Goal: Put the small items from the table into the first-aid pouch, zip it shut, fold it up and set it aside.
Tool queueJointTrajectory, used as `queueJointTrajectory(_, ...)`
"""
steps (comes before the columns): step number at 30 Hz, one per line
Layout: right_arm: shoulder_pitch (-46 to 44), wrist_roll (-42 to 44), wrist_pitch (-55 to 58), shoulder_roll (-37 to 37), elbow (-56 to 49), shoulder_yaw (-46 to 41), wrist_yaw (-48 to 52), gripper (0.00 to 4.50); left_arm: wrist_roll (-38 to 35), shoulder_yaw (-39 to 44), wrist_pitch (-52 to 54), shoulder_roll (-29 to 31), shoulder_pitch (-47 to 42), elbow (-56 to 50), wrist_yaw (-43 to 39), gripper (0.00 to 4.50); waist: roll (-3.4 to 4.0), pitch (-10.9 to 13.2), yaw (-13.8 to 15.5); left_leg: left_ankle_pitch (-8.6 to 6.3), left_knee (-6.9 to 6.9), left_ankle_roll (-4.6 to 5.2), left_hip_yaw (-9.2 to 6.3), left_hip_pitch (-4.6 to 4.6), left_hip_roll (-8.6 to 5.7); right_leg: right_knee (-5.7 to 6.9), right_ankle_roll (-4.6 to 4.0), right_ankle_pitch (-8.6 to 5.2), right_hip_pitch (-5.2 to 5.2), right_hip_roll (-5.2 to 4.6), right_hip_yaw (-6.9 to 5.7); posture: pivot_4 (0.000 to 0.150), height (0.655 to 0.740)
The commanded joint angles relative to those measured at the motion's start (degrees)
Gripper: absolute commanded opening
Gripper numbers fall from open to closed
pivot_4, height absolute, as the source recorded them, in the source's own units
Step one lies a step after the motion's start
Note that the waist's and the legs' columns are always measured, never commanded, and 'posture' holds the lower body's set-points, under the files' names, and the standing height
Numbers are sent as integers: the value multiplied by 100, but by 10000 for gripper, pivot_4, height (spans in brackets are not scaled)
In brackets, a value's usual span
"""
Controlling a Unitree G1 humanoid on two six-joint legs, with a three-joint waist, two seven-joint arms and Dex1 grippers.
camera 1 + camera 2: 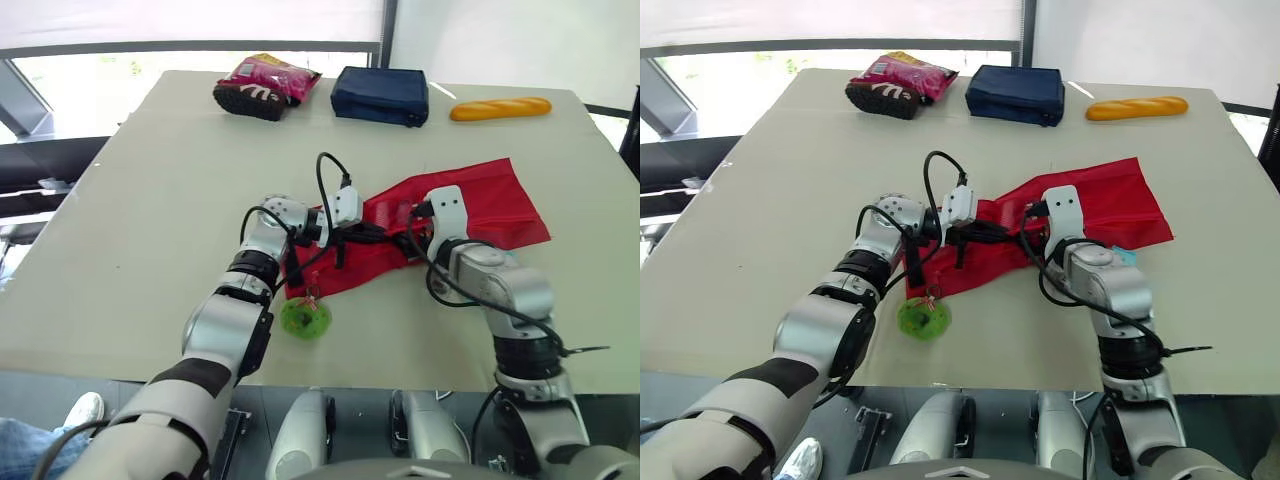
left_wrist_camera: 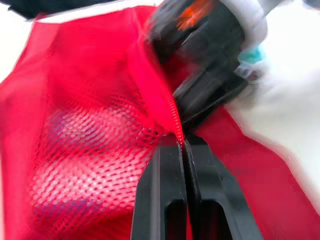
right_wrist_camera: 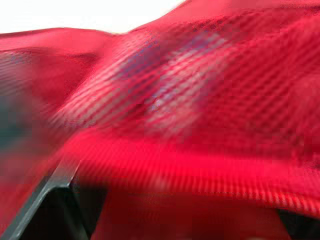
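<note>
Loosely rumpled red mesh pouch (image 1: 490,200)

First-aid pouch (image 1: 470,205) lies flat approx mid-table (image 1: 150,180), a bit toward 3 o'clock, long axis running 8 to 2. Far-edge row: snack bag (image 1: 262,87) at 11, zip case (image 1: 380,95) at 12 just beside it, bread roll (image 1: 500,108) at 1, apart from the case. Round keyring item (image 1: 305,318) sits at pouch's 7 o'clock, just off its corner, near table's 6 o'clock edge. L gripper (image 2: 183,142) is on pouch edge at its 8 o'clock end.
</note>
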Motion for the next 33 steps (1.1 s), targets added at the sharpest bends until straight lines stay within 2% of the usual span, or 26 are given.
queueJointTrajectory(1,126,568,372,-199,-1057,188,471,44861,-52,104,5,21,-94,-3,192,0,0,0,-31,0,-2,0,-2,3,4,0,0,0,0,3,-2,1500,7164)
queueJointTrajectory(8,228,779,338,-353,-1262,275,610,44861,-21,101,-8,-48,-114,38,269,0,0,0,-1,0,-1,0,-2,-3,-5,-4,1,0,2,-4,-5,1500,7164)
queueJointTrajectory(12,439,888,-343,-691,-1633,149,1021,44861,-21,106,-17,-35,-126,46,258,0,0,0,10,0,-1,0,-3,-3,-6,-5,1,0,2,-5,-5,1500,7164)
queueJointTrajectory(17,1532,751,-1965,-1504,-2172,-415,1734,44861,-23,103,-46,28,-71,40,168,0,-2,1,79,0,-1,0,-4,-4,-6,-11,2,0,4,-4,-7,1500,7164)
queueJointTrajectory(19,2038,823,-2347,-1843,-2296,-846,2110,44861,-30,100,-53,58,-44,33,125,0,-1,0,110,0,-1,0,0,-4,-6,-14,3,0,4,-5,-3,1500,7164)
queueJointTrajectory(25,4011,1571,-3278,-2584,-2374,-3311,3491,44861,-21,97,-91,147,10,25,38,0,-3,-1,181,0,-1,0,-4,1,-7,-23,3,0,20,-5,-8,1500,7164)
queueJointTrajectory(33,5853,2668,-3804,-2986,-1968,-6088,5070,44861,-18,98,-94,227,17,61,-64,0,-3,-2,164,-1,0,0,-3,28,6,-24,22,-14,39,3,-5,1500,7164)
